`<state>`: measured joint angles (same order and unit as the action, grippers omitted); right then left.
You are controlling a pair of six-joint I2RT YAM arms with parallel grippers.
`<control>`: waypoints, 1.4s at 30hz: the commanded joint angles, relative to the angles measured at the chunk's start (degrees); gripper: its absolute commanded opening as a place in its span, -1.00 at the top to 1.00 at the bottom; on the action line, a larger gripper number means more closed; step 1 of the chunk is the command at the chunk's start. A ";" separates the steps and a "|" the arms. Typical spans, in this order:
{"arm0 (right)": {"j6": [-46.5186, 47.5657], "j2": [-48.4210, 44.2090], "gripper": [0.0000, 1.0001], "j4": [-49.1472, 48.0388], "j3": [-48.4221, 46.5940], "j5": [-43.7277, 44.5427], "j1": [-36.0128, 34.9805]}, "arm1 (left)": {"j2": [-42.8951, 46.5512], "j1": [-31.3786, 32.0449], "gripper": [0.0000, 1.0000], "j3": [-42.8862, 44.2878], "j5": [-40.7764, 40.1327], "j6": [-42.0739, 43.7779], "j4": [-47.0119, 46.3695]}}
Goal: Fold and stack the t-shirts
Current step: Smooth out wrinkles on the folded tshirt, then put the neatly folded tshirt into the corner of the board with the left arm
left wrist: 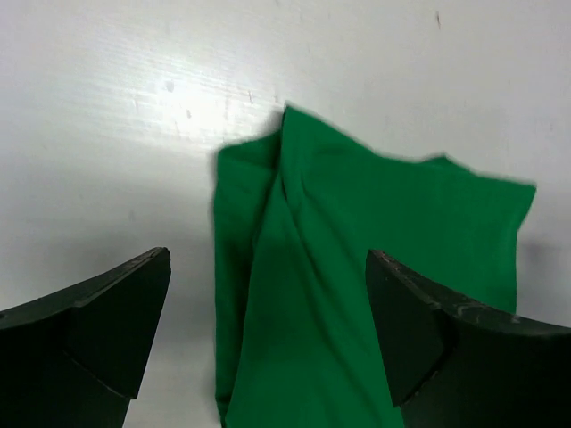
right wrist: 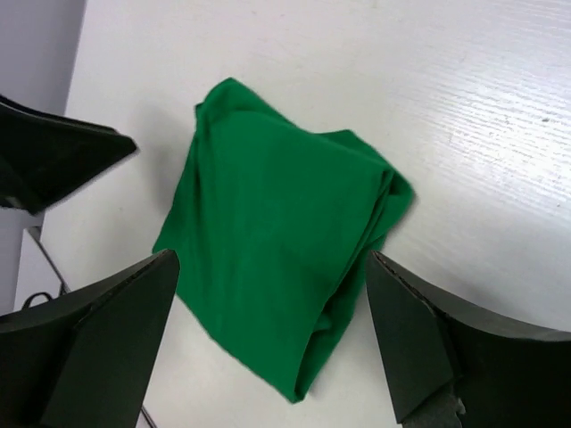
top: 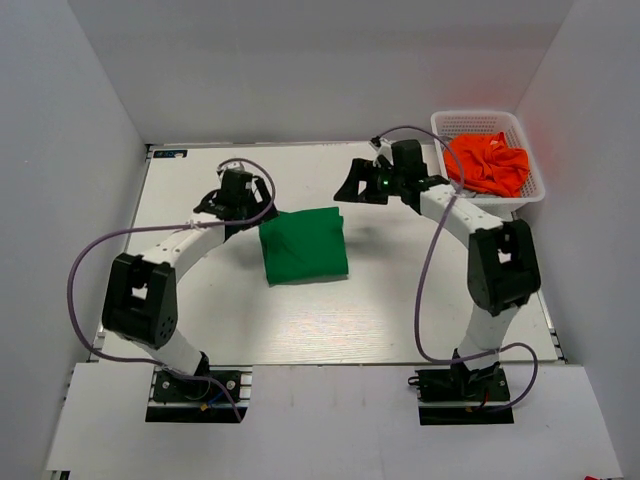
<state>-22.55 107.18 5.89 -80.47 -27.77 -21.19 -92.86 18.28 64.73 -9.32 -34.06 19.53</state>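
Now — green shirt (top: 303, 245): folded on desk (top: 300, 320)
Orange shirt (top: 488, 165): crumpled in basket (top: 478, 116)
Left fingers (left wrist: 89, 330): spread, empty
Right fingers (right wrist: 428, 339): spread, empty

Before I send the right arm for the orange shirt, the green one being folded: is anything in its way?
Only the wall of the white basket, ringing the orange t-shirt at far right; nothing covers it from above. The right gripper, fingers open, hangs near the green t-shirt.
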 commanded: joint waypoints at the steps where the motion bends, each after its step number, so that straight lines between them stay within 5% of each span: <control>1: -1.19 -6.26 -0.81 -2.81 6.18 -0.88 0.09 | 4.86 0.79 -1.00 -8.37 8.57 1.54 -4.91; 7: -1.45 -13.48 -0.81 -4.83 13.14 0.43 0.18 | 1.29 0.79 -1.00 -10.69 10.46 2.76 -6.18; 10: -1.10 -14.89 -0.81 -3.96 14.55 1.14 0.36 | -3.46 0.79 -0.79 -8.58 9.94 4.09 -4.85; 16: -0.22 -16.12 -0.81 -2.90 16.48 4.21 1.23 | -15.21 1.32 0.50 -2.26 6.43 9.00 -1.26; 17: 0.04 -16.21 -0.81 -3.34 17.00 4.74 1.24 | -16.81 1.32 1.00 1.68 1.03 9.02 2.67; 21: 0.14 -15.95 -0.81 -3.87 17.80 4.04 2.38 | -22.18 -1.84 1.00 10.93 -17.26 9.18 10.00; 25: 0.13 -14.72 -0.81 -5.27 17.37 3.34 4.05 | -27.45 -6.93 1.00 24.79 -23.45 19.62 11.68; 35: 1.89 -7.52 -0.81 -6.33 10.33 -0.71 7.12 | -46.41 -20.90 1.00 53.61 -24.52 39.06 6.75; 39: 0.66 -5.49 -0.81 -7.73 9.72 -2.11 8.79 | -55.84 -25.22 1.00 67.32 -23.64 39.69 9.29; 42: -0.66 -3.73 -0.81 -8.35 8.31 -3.34 9.41 | -57.52 -26.72 1.00 68.87 -21.62 40.39 6.25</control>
<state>-22.52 102.39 0.80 -69.14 -28.71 -12.64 -150.87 -7.35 131.28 -31.73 3.68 26.28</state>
